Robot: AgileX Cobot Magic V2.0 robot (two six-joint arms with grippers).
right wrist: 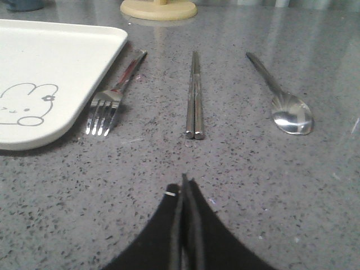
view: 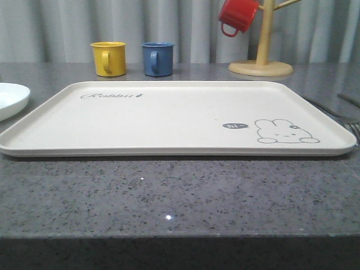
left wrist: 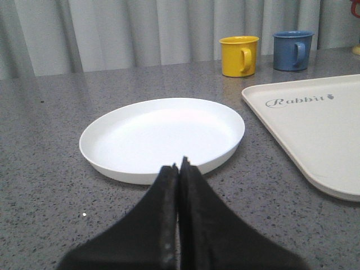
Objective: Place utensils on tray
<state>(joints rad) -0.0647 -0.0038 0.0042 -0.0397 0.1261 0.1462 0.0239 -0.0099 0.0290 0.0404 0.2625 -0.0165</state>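
Note:
The cream tray point(view: 169, 121) with a bunny drawing lies in the middle of the counter, nothing on it; its corners show as tray point(left wrist: 315, 129) and tray point(right wrist: 50, 73). A round white plate point(left wrist: 163, 135) sits left of it, plate point(view: 8, 98). Right of the tray lie a fork point(right wrist: 112, 95), a pair of chopsticks point(right wrist: 194, 95) and a spoon point(right wrist: 284, 101), side by side. My left gripper point(left wrist: 179, 164) is shut and empty, just short of the plate's near rim. My right gripper point(right wrist: 184, 181) is shut and empty, a little short of the chopsticks' near ends.
A yellow mug point(view: 108, 58) and a blue mug point(view: 157, 58) stand behind the tray. A wooden mug tree point(view: 261, 56) at the back right holds a red mug point(view: 237, 16). Curtains close off the back. The counter's front edge is near.

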